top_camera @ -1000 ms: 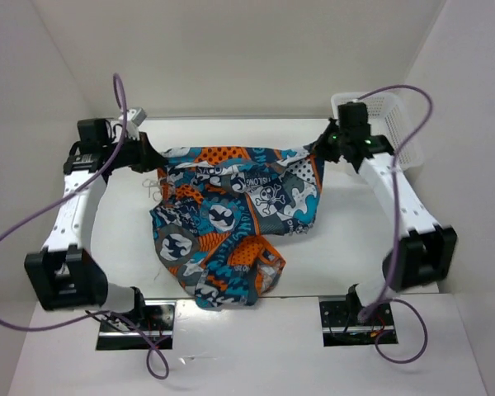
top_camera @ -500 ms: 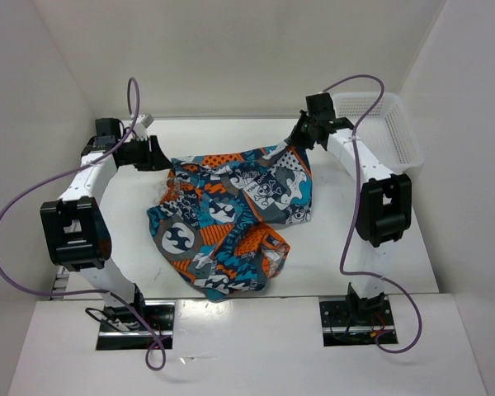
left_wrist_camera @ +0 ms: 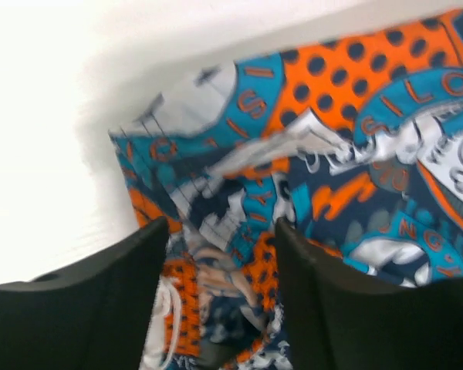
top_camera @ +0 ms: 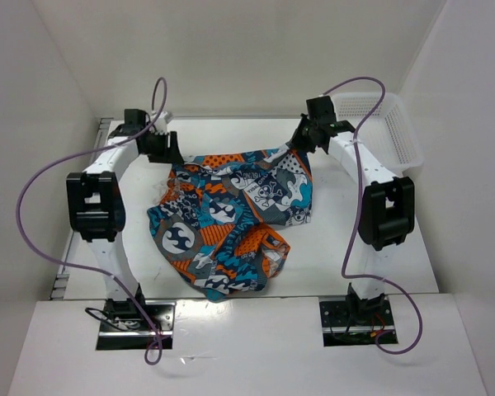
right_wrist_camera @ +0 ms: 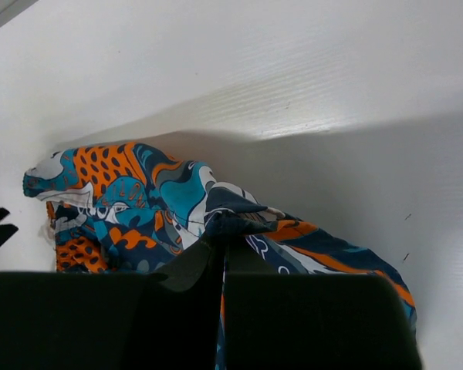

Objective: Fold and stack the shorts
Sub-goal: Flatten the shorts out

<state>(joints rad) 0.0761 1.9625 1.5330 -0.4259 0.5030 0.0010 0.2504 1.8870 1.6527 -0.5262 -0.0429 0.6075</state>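
shorts (top_camera: 231, 219) on table (top_camera: 355, 239) centre | basket (top_camera: 400, 132) far right | left gripper (top_camera: 172, 153) at far-left corner; right gripper (top_camera: 297, 142) far-right

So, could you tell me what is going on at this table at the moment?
Two robot arms are working on a pair of patterned shorts that lie crumpled, not yet folded, in the middle of the table. The right gripper is shut on the far right corner of the fabric. The left gripper is open at the far left corner, with cloth showing between its fingers. A white mesh basket stands at the far right.
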